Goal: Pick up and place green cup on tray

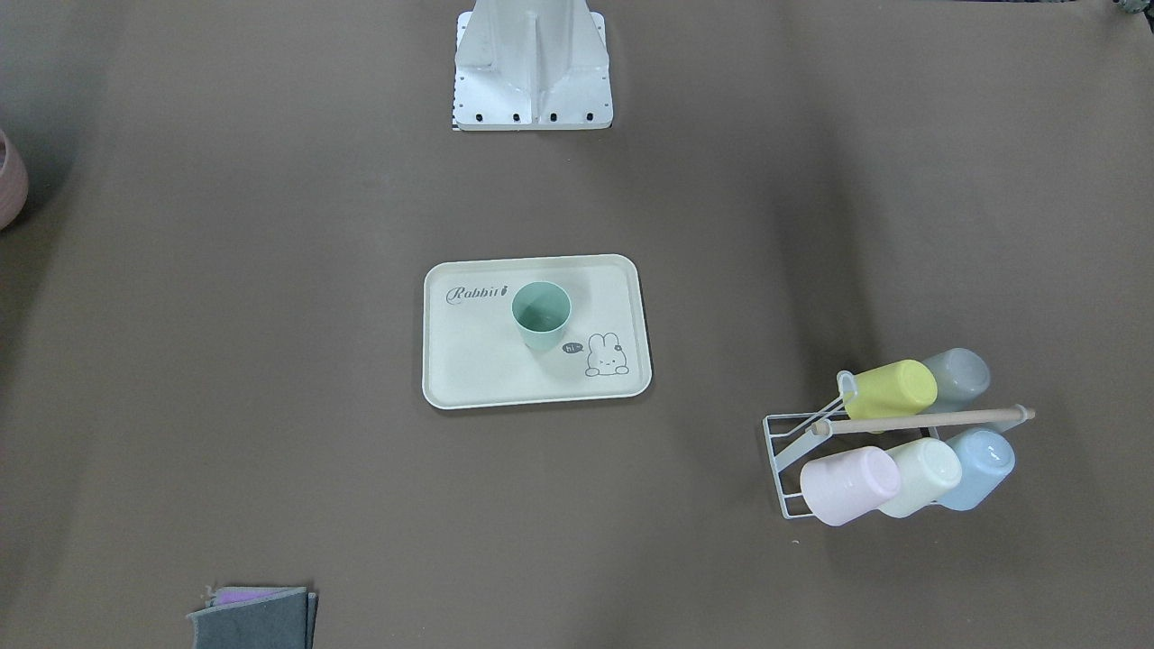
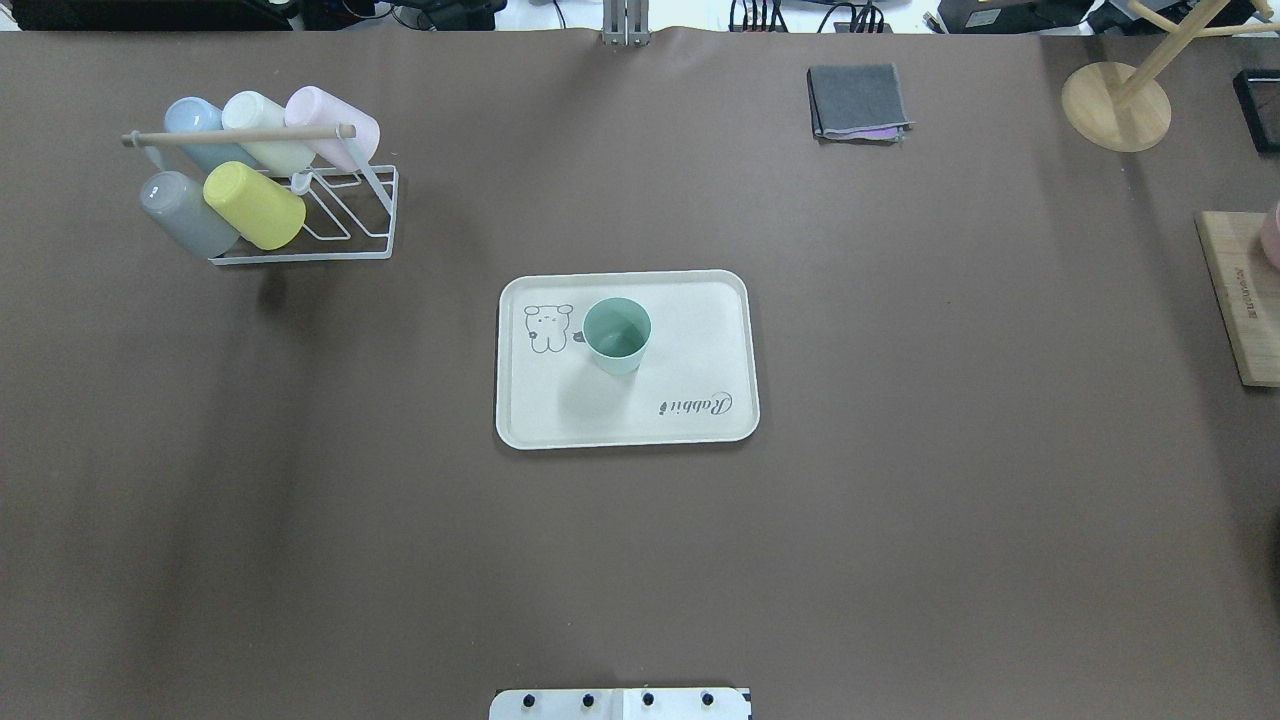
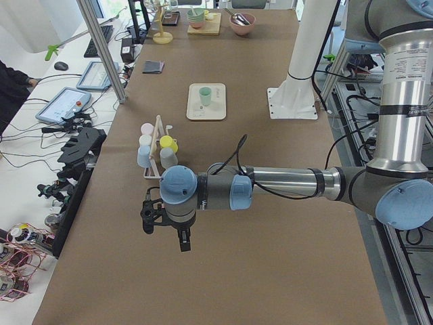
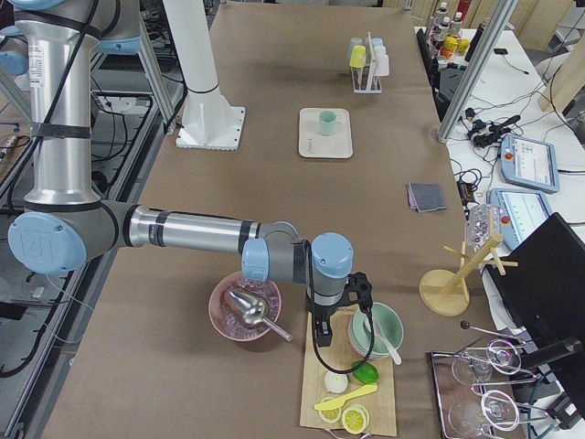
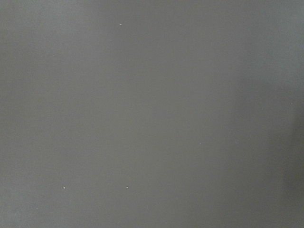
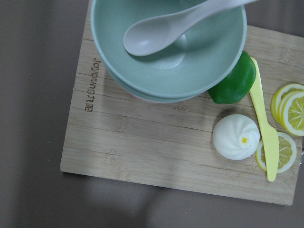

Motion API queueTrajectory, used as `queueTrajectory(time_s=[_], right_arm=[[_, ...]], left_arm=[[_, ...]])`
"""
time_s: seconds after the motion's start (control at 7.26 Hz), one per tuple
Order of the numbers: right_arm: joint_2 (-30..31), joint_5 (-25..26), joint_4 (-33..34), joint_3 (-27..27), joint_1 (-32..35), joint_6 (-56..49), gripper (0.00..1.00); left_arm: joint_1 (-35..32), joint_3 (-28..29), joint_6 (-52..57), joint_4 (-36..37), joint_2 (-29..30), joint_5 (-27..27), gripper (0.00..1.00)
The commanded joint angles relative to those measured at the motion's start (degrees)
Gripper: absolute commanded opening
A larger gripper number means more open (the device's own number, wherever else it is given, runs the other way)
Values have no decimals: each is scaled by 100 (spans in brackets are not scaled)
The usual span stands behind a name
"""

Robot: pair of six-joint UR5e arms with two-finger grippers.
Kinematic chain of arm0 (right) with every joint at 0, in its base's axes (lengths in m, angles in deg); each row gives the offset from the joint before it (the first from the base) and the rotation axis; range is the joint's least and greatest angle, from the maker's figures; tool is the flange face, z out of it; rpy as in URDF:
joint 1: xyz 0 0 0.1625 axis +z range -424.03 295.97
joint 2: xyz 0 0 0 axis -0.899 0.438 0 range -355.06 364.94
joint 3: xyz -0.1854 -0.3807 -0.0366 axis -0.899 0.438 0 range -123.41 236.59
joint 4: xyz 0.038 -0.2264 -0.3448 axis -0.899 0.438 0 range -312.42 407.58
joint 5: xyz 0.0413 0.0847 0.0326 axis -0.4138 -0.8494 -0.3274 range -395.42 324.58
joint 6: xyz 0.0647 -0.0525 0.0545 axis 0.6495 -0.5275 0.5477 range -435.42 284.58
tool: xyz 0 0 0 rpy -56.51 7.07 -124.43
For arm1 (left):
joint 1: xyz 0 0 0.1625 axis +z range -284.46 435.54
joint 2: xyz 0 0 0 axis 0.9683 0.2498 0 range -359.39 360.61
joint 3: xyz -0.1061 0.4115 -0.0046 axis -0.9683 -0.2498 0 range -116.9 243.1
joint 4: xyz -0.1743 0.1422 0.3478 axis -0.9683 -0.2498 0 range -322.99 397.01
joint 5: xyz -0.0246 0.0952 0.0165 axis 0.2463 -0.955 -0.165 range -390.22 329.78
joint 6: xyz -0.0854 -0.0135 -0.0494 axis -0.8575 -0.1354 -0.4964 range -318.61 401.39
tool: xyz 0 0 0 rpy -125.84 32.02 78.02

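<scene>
The mint-green cup [image 1: 541, 315] stands upright on the cream "Rabbit" tray [image 1: 487, 370] at the table's middle, beside the bunny drawing. It also shows in the overhead view [image 2: 617, 335] on the tray [image 2: 690, 330], and small in both side views [image 3: 205, 96] [image 4: 326, 122]. No gripper touches it. My left gripper [image 3: 154, 215] hangs over bare table far from the tray; I cannot tell if it is open or shut. My right gripper [image 4: 318, 337] hangs over a wooden board at the table's other end; I cannot tell its state either. Neither wrist view shows fingers.
A white wire rack [image 2: 300, 235] holds several pastel cups, among them a yellow-green one [image 2: 253, 205]. A folded grey cloth [image 2: 858, 102], a wooden stand [image 2: 1115, 105] and a wooden board [image 6: 156, 142] with a green bowl [image 6: 190, 61], spoon, bun and lemon slices are at the right end. A pink bowl [image 4: 245, 311] is beside it.
</scene>
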Motion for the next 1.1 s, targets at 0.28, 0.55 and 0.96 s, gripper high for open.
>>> queueTrajectory(time_s=[0.28, 0.55, 0.96], right_arm=[[-53, -19, 35, 9, 2, 289, 100], [-53, -28, 44, 0, 2, 493, 100], [-62, -36, 61, -26, 2, 519, 100]], left_arm=[[6, 14, 0, 0, 8, 132, 99], [15, 32, 0, 0, 8, 220, 99], [-2, 41, 0, 0, -44, 256, 99]])
